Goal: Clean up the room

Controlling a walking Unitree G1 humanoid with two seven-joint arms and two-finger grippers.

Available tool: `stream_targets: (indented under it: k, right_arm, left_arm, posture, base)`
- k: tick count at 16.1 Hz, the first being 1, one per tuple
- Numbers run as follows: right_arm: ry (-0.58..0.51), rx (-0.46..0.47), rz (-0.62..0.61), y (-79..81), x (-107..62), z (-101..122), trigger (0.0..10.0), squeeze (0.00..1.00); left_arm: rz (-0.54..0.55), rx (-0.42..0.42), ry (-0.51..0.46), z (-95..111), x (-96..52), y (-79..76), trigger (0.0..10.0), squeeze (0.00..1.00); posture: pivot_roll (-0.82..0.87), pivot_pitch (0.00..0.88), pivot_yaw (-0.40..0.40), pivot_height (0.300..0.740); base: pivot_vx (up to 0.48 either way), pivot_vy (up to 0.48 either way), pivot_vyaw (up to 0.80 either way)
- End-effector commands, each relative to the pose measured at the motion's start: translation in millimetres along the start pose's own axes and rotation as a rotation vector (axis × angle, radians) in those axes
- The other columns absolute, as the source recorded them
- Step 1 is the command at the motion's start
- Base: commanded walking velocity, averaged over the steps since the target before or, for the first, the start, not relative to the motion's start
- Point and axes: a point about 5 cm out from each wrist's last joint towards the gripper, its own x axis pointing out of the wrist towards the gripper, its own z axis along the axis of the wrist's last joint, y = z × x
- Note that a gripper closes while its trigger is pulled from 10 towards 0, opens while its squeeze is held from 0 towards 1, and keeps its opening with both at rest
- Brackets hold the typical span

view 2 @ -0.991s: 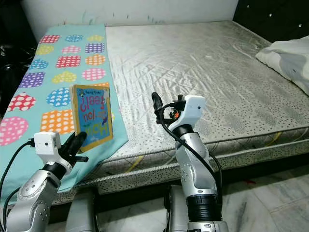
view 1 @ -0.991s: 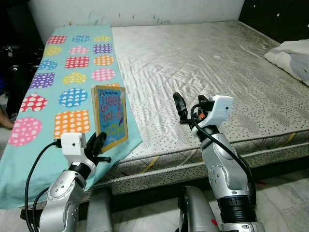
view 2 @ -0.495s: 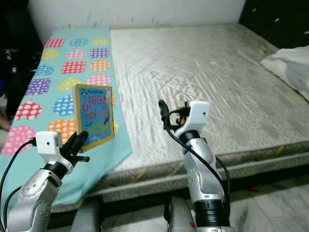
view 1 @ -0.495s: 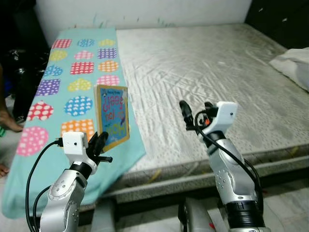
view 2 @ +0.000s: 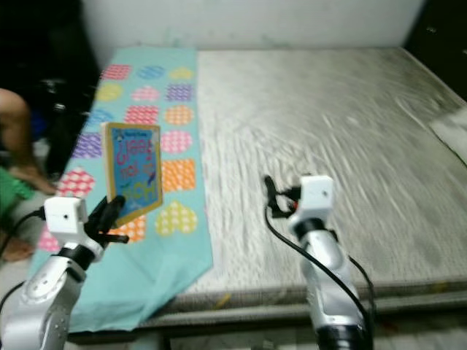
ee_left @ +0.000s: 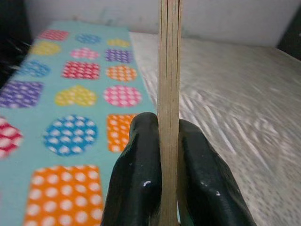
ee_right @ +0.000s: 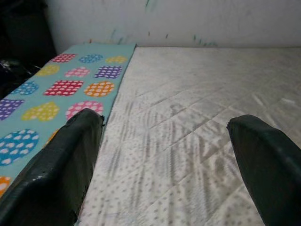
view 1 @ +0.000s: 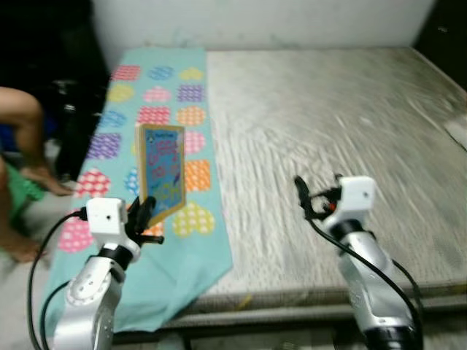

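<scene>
The left end effector (view 1: pixel 142 216) holds a children's book (view 1: pixel 162 172) upright by its lower edge, its two black fingers (ee_left: pixel 141 179) clamped on either side of the thin board pages. The book, with a blue cover and a yellow border, stands above and just ahead of that end effector, over the near part of a teal blanket (view 1: pixel 171 109) printed with dotted hearts, circles and squares. The blanket lies along the left side of a bare grey mattress (view 1: pixel 343 117) that stretches beyond both arms.

The right end effector (view 1: pixel 305 200) hovers over the near edge of the mattress with its fingers (ee_right: pixel 61 165) spread wide apart and nothing between them; the blanket lies off to its left. A white cloth (view 2: pixel 452 131) rests at the far right of the mattress, well apart from it. A person's bare leg (view 1: pixel 25 135) shows at the far left, beside the bed. The head views are blurred.
</scene>
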Motion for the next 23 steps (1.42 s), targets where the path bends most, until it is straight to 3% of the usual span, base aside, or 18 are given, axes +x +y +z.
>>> stream_targets:
  k: [1, 6, 7, 8, 9, 18, 23]
  right_arm:
    - [-0.016, -0.01, -0.014, -3.0, -1.9, 2, 10.0, 0.0]
    - [-0.011, 0.006, -0.082, -6.3, -6.4, 1, 10.0, 0.0]
    - [-0.003, 0.011, -0.094, -7.1, -7.8, 0, 10.0, 0.0]
    - [0.016, 0.023, -0.111, -7.6, -9.8, -4, 10.0, 0.0]
    - [0.023, 0.024, -0.122, -7.9, -10.3, -6, 10.0, 0.0]
    - [0.033, 0.031, -0.098, -1.3, -5.3, -4, 10.0, 0.0]
    - [0.033, 0.025, -0.083, -0.3, -3.5, -2, 10.0, 0.0]
  left_arm:
    - [0.008, 0.025, -0.05, 11, 0.6, 2.2, 0.0, 0.0]
    - [0.008, 0.042, -0.02, 5, 1.3, -3.4, 0.0, 0.0]
    - [0.016, 0.041, -0.009, 3, 0.9, -2.4, 0.4, 0.0]
    - [0.031, 0.044, 0.018, -1, 1.3, 0.0, 8.7, 0.0]
    - [0.034, 0.039, 0.022, -2, 1.6, 0.4, 10.0, 0.0]
    - [0.022, -0.011, 0.034, -3, 10.8, -1.9, 10.0, 0.0]
    - [-0.002, -0.005, 0.03, -1, 12.5, -6.2, 10.0, 0.0]
  posture:
    - [-0.07, 0.0, 0.007, 0.74]
    - [-0.08, 0.0, 0.008, 0.74]
    - [-0.08, 0.0, 0.008, 0.74]
    - [-0.08, 0.0, 0.008, 0.74]
    - [-0.08, 0.0, 0.008, 0.74]
    - [-0.08, 0.0, -0.005, 0.74]
    - [-0.09, 0.0, -0.009, 0.74]
  base:
    - [0.0, 0.0, 0.0]
    - [0.0, 0.0, 0.0]
    - [0.0, 0.0, 0.0]
    - [0.0, 0.0, 0.0]
    - [0.0, 0.0, 0.0]
    - [0.0, 0.0, -0.66]
    - [0.0, 0.0, -0.09]
